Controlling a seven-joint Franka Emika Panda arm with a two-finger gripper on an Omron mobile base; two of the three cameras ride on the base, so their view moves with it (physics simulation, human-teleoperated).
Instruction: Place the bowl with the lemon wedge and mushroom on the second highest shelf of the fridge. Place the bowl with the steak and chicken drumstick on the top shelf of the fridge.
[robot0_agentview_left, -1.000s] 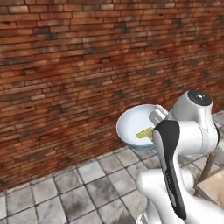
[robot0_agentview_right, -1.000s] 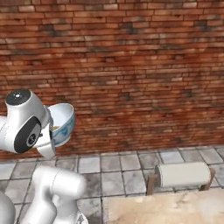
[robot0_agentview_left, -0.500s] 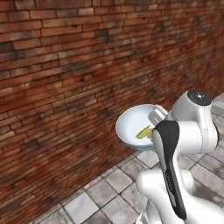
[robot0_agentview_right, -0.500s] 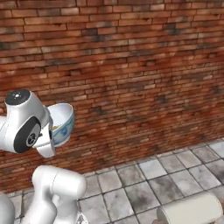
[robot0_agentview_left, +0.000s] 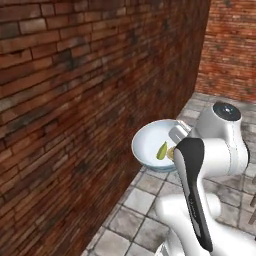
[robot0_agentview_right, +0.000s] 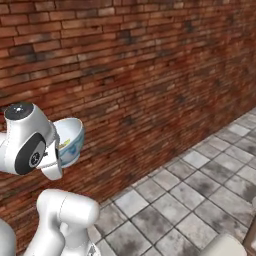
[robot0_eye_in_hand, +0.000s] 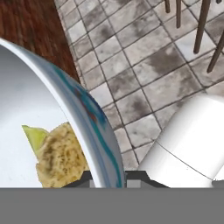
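Since the earlier frames the base has been turned along the brick wall (robot0_agentview_left: 75, 100). Bowl (robot0_agentview_left: 155, 149) with lemon wedge (robot0_agentview_left: 162, 150) and mushroom (robot0_eye_in_hand: 61, 157) is clamped at its rim by the closed gripper (robot0_eye_in_hand: 107, 177); it should be kept level.

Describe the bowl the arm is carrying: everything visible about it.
The bowl is round, white inside, with a pale outer wall that carries blue-green and reddish markings near the rim, and looks like glazed ceramic. It is held in the air beside the brick wall, tipped so its opening faces partly sideways. Inside lie a yellow-green lemon wedge and a tan, speckled mushroom, touching each other. The gripper is shut on the rim, one fingertip inside and one outside.
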